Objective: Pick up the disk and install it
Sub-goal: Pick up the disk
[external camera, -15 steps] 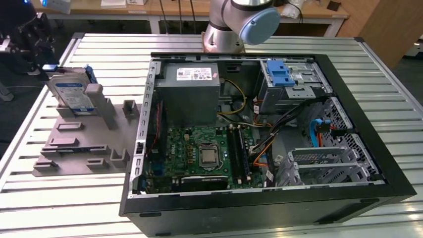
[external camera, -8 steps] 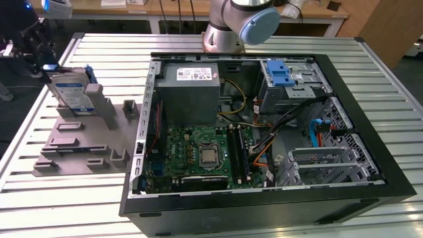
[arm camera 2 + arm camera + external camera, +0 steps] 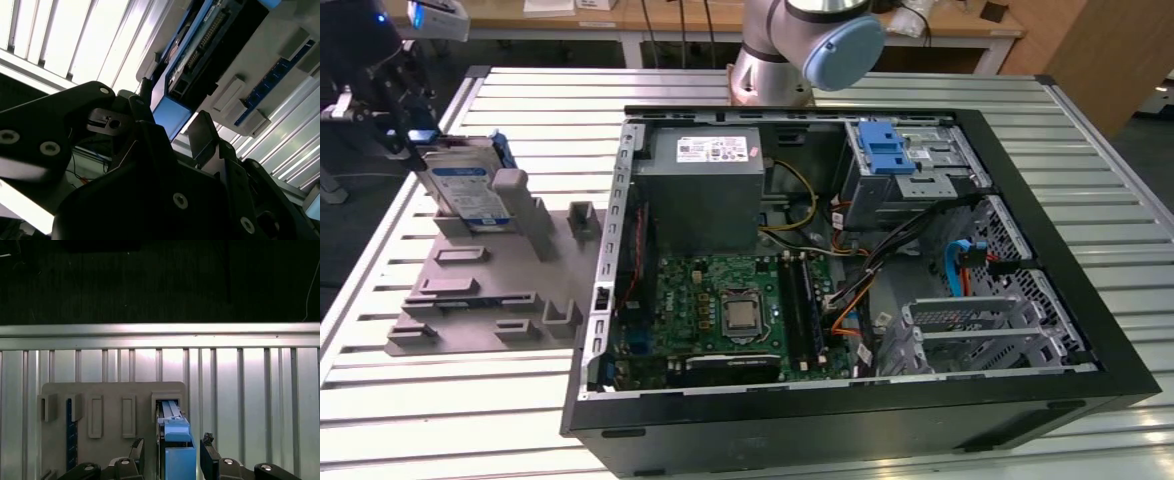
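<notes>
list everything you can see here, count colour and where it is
disk: 1, silver with a blue rail, upright in a slot of the holder
holder: 1, grey, on the table, to the exterior view's left of the computer case
computer case: 1, black, open, mid-table
power supply box: 1, grey, inside the case
motherboard: 1, green, on the case floor
latch piece: 1, blue, on the drive cage
table: 1, silver, slatted
arm: 1, grey with a blue cap, behind the case
gripper: 1, black, open, one finger on each side of the disk's end
</notes>
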Robot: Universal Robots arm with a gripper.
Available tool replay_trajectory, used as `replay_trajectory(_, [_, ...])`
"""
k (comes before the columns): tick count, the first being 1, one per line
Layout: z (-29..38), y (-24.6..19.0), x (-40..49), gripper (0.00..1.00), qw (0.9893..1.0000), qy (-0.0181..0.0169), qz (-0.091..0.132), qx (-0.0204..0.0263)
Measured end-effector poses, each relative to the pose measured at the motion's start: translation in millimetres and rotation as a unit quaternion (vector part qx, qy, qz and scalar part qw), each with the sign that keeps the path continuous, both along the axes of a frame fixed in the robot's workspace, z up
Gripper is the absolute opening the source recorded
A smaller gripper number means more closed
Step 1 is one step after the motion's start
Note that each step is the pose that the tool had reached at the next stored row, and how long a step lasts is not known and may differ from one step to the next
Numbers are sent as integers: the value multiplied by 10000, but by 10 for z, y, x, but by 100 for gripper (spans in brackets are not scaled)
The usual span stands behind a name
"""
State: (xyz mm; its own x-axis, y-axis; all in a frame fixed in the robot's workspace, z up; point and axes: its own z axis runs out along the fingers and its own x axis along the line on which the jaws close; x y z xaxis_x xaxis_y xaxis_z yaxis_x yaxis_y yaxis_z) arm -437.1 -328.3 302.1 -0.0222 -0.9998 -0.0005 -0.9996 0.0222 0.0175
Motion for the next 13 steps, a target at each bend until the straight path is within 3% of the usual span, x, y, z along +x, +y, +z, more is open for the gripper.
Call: replay_trajectory(13, [-100,1,0,56,10000,0,8,9])
